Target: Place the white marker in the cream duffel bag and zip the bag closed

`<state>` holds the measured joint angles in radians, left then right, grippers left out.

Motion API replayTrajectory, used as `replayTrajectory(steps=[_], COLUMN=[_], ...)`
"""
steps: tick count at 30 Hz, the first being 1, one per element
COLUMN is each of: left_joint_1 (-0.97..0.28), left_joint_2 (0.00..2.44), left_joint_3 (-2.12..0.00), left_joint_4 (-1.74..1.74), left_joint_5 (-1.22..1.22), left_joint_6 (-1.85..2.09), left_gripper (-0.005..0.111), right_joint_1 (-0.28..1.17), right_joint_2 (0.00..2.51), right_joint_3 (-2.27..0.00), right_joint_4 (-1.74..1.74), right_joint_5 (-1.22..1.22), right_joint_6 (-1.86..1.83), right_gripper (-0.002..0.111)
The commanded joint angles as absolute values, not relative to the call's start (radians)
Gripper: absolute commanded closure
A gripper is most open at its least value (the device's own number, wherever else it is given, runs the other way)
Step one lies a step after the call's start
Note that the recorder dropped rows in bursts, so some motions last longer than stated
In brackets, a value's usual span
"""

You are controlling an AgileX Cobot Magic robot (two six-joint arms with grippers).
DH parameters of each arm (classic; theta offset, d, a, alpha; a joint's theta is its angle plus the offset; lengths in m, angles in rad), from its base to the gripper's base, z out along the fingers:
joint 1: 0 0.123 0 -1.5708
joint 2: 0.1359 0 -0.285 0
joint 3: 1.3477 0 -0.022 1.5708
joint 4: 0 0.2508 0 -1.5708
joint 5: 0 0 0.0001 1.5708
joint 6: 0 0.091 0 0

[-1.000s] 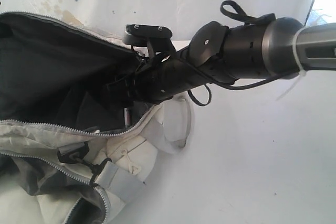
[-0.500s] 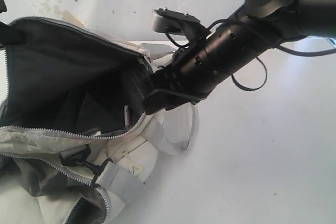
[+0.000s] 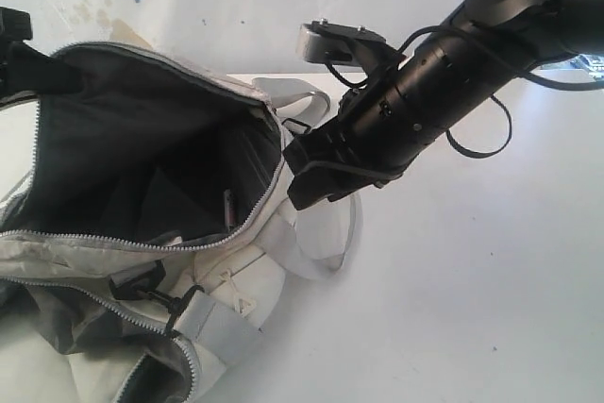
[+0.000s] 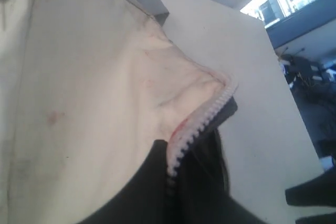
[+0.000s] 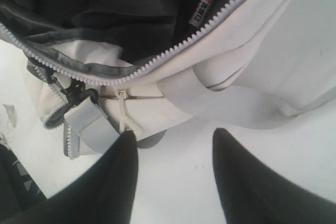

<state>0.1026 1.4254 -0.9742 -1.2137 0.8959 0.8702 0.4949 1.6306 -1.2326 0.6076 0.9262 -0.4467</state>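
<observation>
The cream duffel bag [image 3: 236, 280] lies on the white table with its main zipper wide open and the dark lining showing. The white marker [image 3: 227, 208] rests inside it against the lining, just under the near zipper row; the right wrist view shows its printed barrel [image 5: 209, 1]. My left gripper [image 3: 17, 42] is shut on the bag's far zipper edge [image 4: 197, 129] and holds that rim up; in the left wrist view, the zipper tape runs between the pinched fingers of the left gripper [image 4: 169, 174]. My right gripper [image 3: 291, 176] hangs open and empty outside the bag's right end, the right gripper [image 5: 174, 135] above the grey strap.
A grey webbing strap [image 3: 332, 233] loops out at the bag's right end, under my right gripper. A black buckle [image 3: 142, 280] and a second zipper [image 3: 142, 327] run across the bag's front. The table's far edge [image 4: 273, 61] lies behind the bag.
My right arm has drawn back up and to the right, out of the bag's mouth, and its jaws have narrowed somewhat. The left gripper and the held rim have come into view at the left.
</observation>
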Motion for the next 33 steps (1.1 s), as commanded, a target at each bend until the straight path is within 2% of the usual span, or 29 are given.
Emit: replayTrajectory(steps=[1,6,12,18,26,33], left_joint_1=[0.002,-0.103,-0.166,-0.208,-0.214,-0.214], left_joint_2=[1.442,1.461,1.479,1.479,1.477,1.477], left_joint_3=[-0.979,-0.976,-0.968,-0.932,-0.921,-1.016], left_joint_4=[-1.165,-1.067,-1.029,-0.945,-0.951,-0.967], left_joint_5=[0.907,0.853,0.828,0.778,0.759,0.951], left_joint_6=[0.923,0.92,0.913,0.941,0.86,0.773], left_gripper=[0.104,0.08,0.054,0.033,0.027,0.026], right_joint_1=[0.489,0.489,0.487,0.487,0.487,0.487], right_joint_2=[1.623,1.623,1.606,1.581,1.554,1.553], right_joint_3=[-1.232,-1.232,-1.232,-1.232,-1.232,-1.232], right_joint_4=[0.601,0.571,0.482,0.359,0.298,0.29], right_joint_5=[0.936,0.939,0.935,0.912,0.901,0.893], right_joint_6=[-0.441,-0.441,-0.358,-0.264,-0.222,-0.222], right_gripper=[0.066,0.066,0.066,0.066,0.066,0.066])
